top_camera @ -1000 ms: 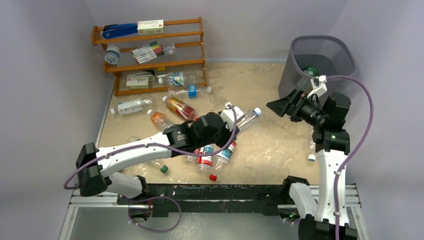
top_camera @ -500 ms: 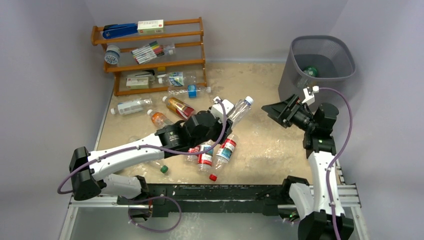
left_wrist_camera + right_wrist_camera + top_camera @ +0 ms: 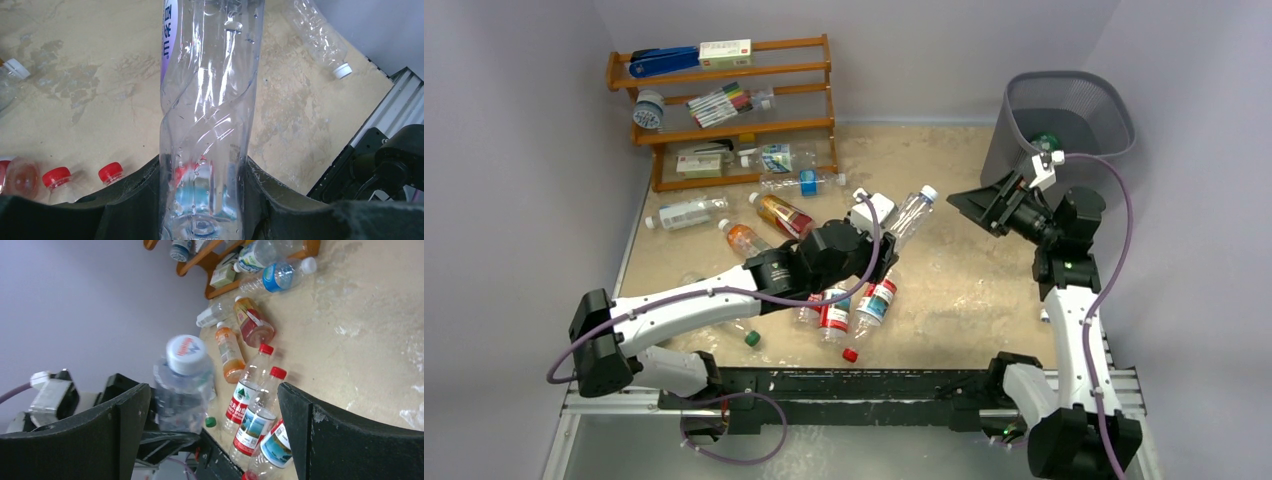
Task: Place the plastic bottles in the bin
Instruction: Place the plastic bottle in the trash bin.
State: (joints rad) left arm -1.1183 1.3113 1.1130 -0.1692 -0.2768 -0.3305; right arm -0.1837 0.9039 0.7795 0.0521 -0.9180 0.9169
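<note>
One bottle [image 3: 207, 100] angled upward in left gripper [image 3: 202, 207]

On the bench [image 3: 964, 290], the shelf rack [image 3: 828, 100] stands back left and the bin [image 3: 1069, 75] back right, loose bottles [image 3: 834, 312] lie in front of the rack toward the arm bases, and one bottle [image 3: 911, 213] is over mid-bench between the left arm's jaws.

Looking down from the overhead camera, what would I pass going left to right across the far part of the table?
wooden rack → clear bottle, held up → right gripper, open → wire-mesh bin
</note>
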